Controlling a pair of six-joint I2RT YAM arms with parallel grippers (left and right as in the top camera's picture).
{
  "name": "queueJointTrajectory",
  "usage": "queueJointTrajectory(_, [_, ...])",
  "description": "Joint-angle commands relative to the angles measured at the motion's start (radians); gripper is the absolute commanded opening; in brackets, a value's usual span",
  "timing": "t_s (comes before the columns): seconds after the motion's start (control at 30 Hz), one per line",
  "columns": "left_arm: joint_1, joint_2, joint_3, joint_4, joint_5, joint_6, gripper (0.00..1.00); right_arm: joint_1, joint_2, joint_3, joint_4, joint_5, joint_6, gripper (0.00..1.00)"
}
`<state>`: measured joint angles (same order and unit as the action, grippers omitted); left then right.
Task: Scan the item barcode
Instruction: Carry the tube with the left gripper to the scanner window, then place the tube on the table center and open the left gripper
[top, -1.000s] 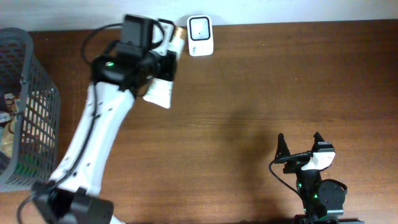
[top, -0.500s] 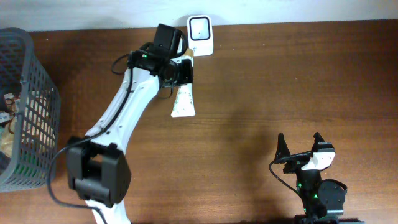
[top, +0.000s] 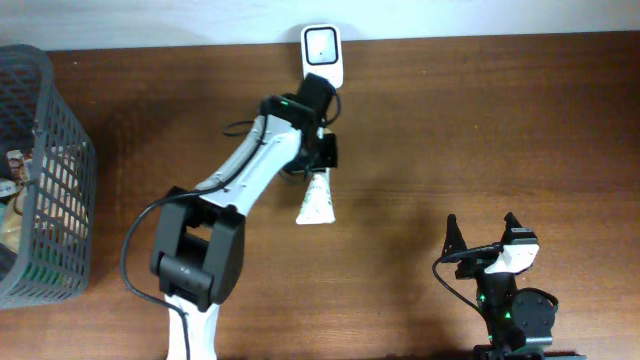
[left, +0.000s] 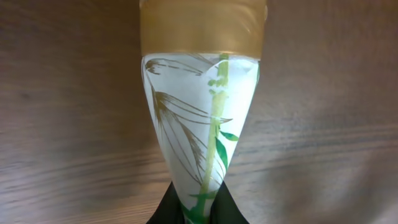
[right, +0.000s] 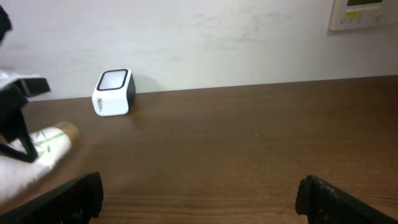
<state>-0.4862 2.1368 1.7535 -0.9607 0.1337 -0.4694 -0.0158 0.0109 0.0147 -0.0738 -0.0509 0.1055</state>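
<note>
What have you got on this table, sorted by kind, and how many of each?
Robot grippers: 2, the left gripper and the right gripper
White tube: 1
Scanner: 1
Grey basket: 1, contents too hidden to count
Total: 5

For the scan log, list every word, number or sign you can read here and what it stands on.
None can be read.
tube: only a green bamboo drawing and a gold band, no lettering on the side shown.
scanner: no legible marking.
wall panel: marks too blurred to read.
basket contents: too small to read.
</note>
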Motion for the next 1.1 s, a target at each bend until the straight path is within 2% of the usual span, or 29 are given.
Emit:
queueJointTrajectory(0.0, [-0.043, 0.027, 0.014, 0.014, -0.003, -0.016, 0.00, 0.008, -0.008, -0.009, 0.002, -0.005, 0.007, 0.98])
queueJointTrajectory(0.03, [-0.051, 0.036, 0.014, 0.024, -0.002, -0.016, 0.00, 0.008, -0.008, -0.009, 0.002, -0.005, 0.007, 0.98])
queueJointTrajectory(0.07, [-0.061, 0.042, 0.014, 0.032, 0.001, -0.016, 0.11, 0.008, -0.008, -0.009, 0.002, -0.005, 0.007, 0.98])
queueJointTrajectory(0.1, [-0.067, 0.046, 0.014, 0.039, 0.001, -0.016, 0.48, 0.008, -0.008, -0.009, 0.002, -0.005, 0.007, 0.98])
queueJointTrajectory(0.13, [-0.075, 0.048, 0.014, 0.045, 0.001, -0.016, 0.97, 0.008, -0.008, -0.009, 0.002, -0.005, 0.007, 0.98])
queueJointTrajectory(0.3, [-0.078, 0.047, 0.022, 0.070, 0.001, -0.006, 0.99, 0.008, -0.008, -0.009, 0.002, -0.005, 0.007, 0.98])
queueJointTrajectory(0.4, [-0.056, 0.043, 0.077, 0.044, 0.002, 0.057, 0.99, 0.008, -0.007, -0.009, 0.002, -0.005, 0.007, 0.98])
queueJointTrajectory(0.63, [0.117, -0.031, 0.456, -0.215, -0.003, 0.186, 0.99, 0.008, -0.008, -0.009, 0.002, -0.005, 0.007, 0.98])
queueJointTrajectory(0.73, [0.254, -0.076, 0.638, -0.331, -0.011, 0.199, 0.99, 0.008, -0.008, -0.009, 0.002, -0.005, 0.007, 0.98])
queueJointTrajectory(0.83, [0.409, -0.112, 0.733, -0.396, -0.034, 0.196, 0.99, 0.008, -0.008, -0.009, 0.002, -0.005, 0.007, 0.98])
queueJointTrajectory(1.07, [0.823, -0.142, 0.748, -0.509, -0.049, 0.090, 0.99, 0.008, -0.008, -0.009, 0.002, -0.005, 0.007, 0.98])
